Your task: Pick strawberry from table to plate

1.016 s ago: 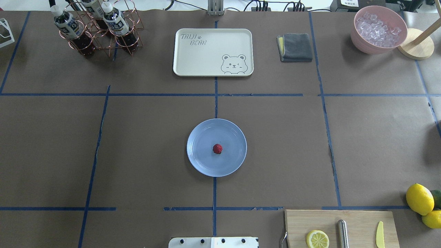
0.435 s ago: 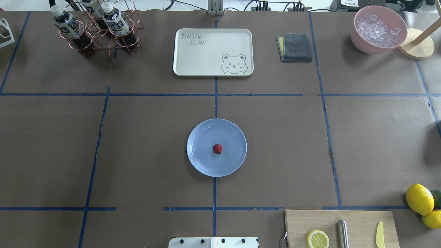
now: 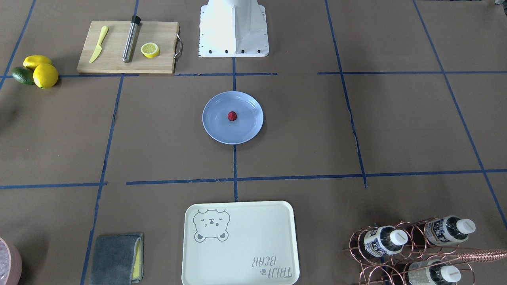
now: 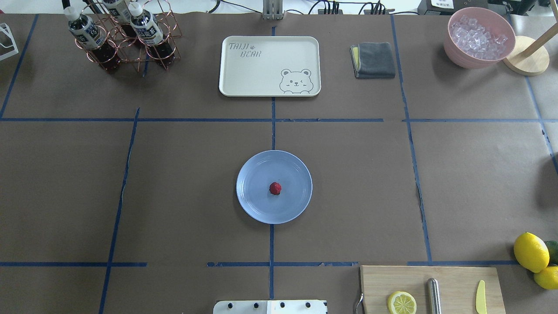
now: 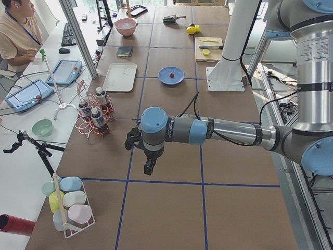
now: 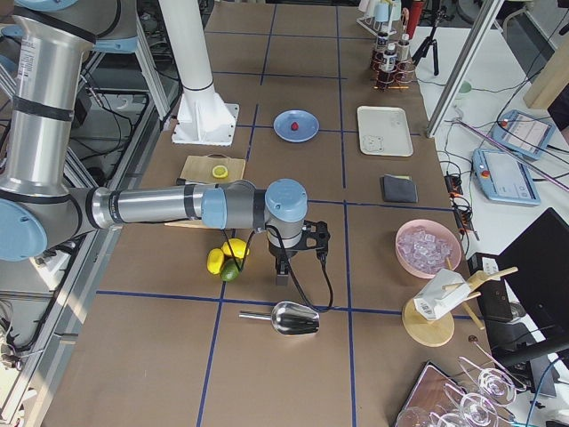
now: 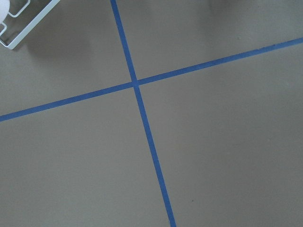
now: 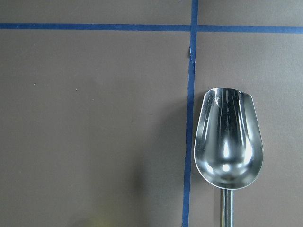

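The small dark-red strawberry (image 4: 275,188) (image 3: 232,116) lies near the middle of the round light-blue plate (image 4: 255,172) (image 3: 247,106), which sits at the centre of the brown paper-covered table (image 4: 183,174). No arm or gripper appears in the overhead or front-facing views. In the exterior left view the left gripper (image 5: 149,166) hangs over bare table far from the plate (image 5: 177,78). In the exterior right view the right gripper (image 6: 281,271) hangs near the lemons, also far from the plate (image 6: 307,118). Whether either is open or shut I cannot tell.
A cream bear tray (image 4: 269,65) lies beyond the plate, with a grey cloth (image 4: 373,59), a pink ice bowl (image 4: 478,37) and a bottle rack (image 4: 122,35). A cutting board (image 4: 431,290) and lemons (image 4: 531,252) sit near right. A metal scoop (image 8: 228,142) lies under the right wrist.
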`<state>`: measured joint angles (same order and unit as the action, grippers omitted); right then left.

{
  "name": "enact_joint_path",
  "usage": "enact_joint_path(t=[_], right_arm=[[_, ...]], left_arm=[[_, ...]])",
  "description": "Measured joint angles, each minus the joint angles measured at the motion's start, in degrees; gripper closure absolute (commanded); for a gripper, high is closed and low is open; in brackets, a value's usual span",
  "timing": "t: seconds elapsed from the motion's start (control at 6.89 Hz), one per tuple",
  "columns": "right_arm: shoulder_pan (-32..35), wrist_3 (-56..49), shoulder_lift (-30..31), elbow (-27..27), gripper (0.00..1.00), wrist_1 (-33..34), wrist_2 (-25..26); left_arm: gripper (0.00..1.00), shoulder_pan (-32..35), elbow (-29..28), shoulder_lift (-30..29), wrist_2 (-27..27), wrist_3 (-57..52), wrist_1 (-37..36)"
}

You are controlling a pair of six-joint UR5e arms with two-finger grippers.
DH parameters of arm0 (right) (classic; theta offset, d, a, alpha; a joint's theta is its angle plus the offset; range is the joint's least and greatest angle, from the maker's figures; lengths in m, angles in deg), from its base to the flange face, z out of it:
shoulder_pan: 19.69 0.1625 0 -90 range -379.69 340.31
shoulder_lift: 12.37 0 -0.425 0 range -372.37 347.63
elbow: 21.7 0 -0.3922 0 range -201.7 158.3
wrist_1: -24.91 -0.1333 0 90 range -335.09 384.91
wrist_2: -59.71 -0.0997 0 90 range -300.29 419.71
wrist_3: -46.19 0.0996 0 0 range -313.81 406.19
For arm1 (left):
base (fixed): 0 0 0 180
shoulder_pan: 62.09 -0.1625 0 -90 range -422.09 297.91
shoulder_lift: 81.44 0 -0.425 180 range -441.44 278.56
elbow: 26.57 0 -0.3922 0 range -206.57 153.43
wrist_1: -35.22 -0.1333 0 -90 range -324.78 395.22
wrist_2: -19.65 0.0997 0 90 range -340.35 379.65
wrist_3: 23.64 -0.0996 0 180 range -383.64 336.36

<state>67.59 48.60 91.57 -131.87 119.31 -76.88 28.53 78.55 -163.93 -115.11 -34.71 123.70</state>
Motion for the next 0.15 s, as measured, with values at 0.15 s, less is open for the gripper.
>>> enact_joint_path(t=[0.15], right_arm=[[0.0, 0.8, 0.1, 0.1, 0.0, -0.7, 0.1]], left_arm=[[0.0, 0.1, -0.1, -0.3, 0.5, 0.0, -0.2]])
